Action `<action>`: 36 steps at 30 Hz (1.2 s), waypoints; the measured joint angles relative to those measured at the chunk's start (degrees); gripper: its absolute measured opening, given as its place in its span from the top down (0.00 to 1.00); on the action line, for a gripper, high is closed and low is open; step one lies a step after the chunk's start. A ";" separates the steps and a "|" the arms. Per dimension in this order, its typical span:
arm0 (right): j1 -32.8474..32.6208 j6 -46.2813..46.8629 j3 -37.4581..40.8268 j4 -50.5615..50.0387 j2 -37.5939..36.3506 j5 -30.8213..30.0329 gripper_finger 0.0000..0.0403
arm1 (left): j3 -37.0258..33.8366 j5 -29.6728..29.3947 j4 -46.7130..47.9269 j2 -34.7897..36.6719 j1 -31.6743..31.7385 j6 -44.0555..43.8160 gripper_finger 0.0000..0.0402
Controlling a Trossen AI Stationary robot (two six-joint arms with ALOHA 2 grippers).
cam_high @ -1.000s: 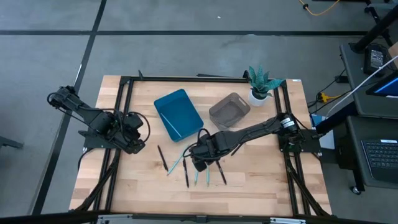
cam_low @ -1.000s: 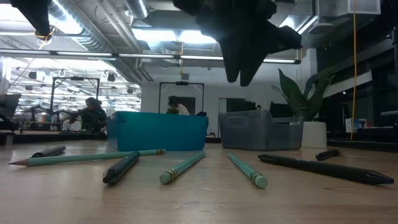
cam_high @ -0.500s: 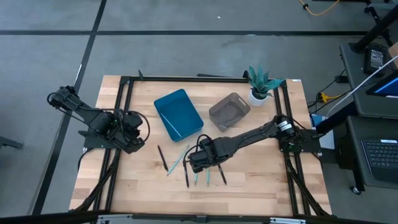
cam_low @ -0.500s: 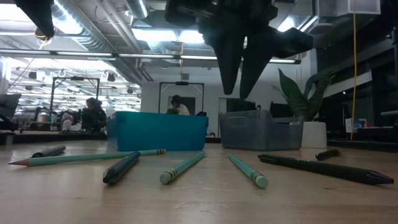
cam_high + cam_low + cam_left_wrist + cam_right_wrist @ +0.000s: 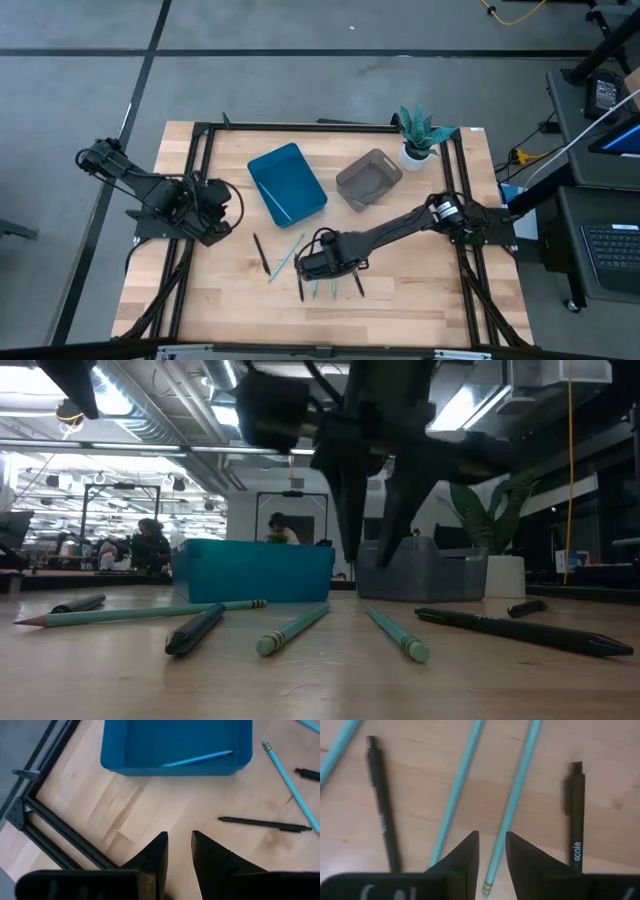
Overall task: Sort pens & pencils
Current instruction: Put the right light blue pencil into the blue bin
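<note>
Pencils [image 5: 515, 805] and pens [image 5: 576, 820] lie loose on the counter [image 5: 420, 300]: one blue stick sits right between the right fingers [image 5: 465, 857], another beside them, a black one on each flank. Those fingers stand slightly parted, holding nothing. The left fingers [image 5: 157, 855], narrowly parted and empty, face the blue bin [image 5: 175, 767] holding one blue stick [image 5: 197, 758].

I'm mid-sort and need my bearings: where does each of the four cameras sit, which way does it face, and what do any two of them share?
High view: overhead, looking straight down at the table; both arms show, left gripper parked, right gripper over the sticks.
Low view: tabletop height, looking across to the blue bin and grey bin; the right gripper hangs from above.
Left wrist view: looks past its own fingers at the blue bin.
Right wrist view: looks past its own fingers down at a blue stick.
Shared: high and left wrist both show the blue bin.
</note>
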State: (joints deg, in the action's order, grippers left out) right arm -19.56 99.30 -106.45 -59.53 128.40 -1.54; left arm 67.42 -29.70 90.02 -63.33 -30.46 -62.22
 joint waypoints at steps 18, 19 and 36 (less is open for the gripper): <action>-0.14 0.92 0.00 0.37 4.60 3.12 0.76 | 0.00 -1.46 0.00 0.02 0.07 1.36 0.80; -0.14 0.91 -0.02 0.36 4.90 3.23 0.76 | 0.00 -1.44 0.00 0.01 0.07 1.36 0.80; -0.14 0.73 -0.22 0.37 5.86 3.30 0.89 | 0.00 -1.44 0.00 0.00 0.07 1.38 0.80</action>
State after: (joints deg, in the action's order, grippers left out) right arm -19.70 100.03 -106.67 -59.16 134.26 1.76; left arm 67.42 -31.14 90.02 -63.33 -30.39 -60.84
